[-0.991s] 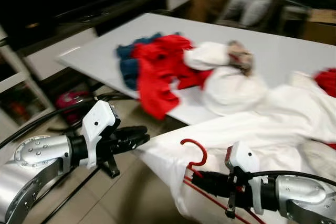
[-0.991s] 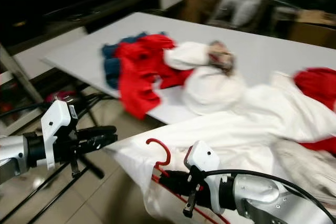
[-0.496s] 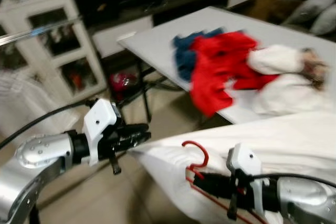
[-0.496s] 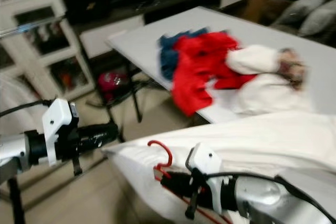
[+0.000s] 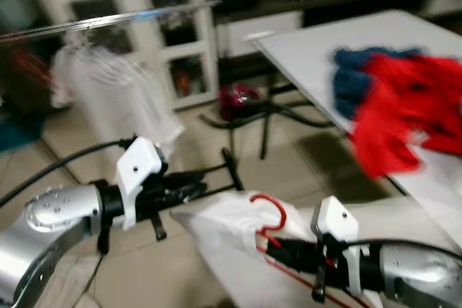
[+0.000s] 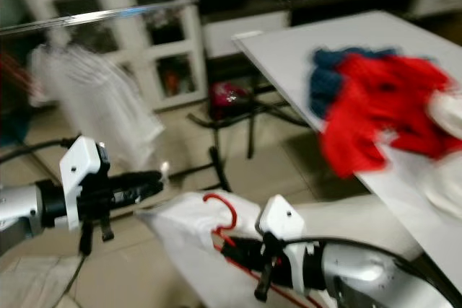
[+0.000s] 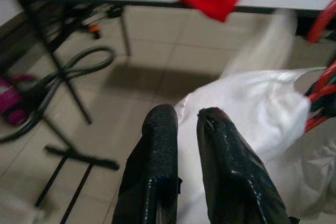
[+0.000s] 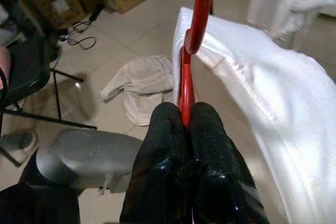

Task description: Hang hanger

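A red hanger [image 5: 269, 212] carries a white garment [image 5: 224, 239], and my right gripper [image 5: 276, 249] is shut on the hanger's neck just below the hook. In the right wrist view the red hanger [image 8: 195, 19] rises from between the fingertips [image 8: 170, 119]. My left gripper [image 5: 189, 193] is empty, just above the garment's left corner; the left wrist view has the white garment [image 7: 252, 108] lying beyond the two fingers [image 7: 160, 129]. A metal clothes rail [image 5: 108, 23] crosses the upper left, ahead of and above both grippers.
A white shirt [image 5: 115, 99] hangs on the rail before a white glass-door cabinet [image 5: 180, 34]. A white table [image 5: 303, 48] at right holds red clothes [image 5: 404, 106] and a blue cloth [image 5: 352, 81]. Black stand legs [image 5: 231, 167], a pink object [image 5: 238, 97] and a towel [image 8: 139, 85] lie on the floor.
The camera has swung left: the table slid to the right and the rail and cabinet came into view. The right gripper keeps the same hold on the hanger; the left holds nothing.
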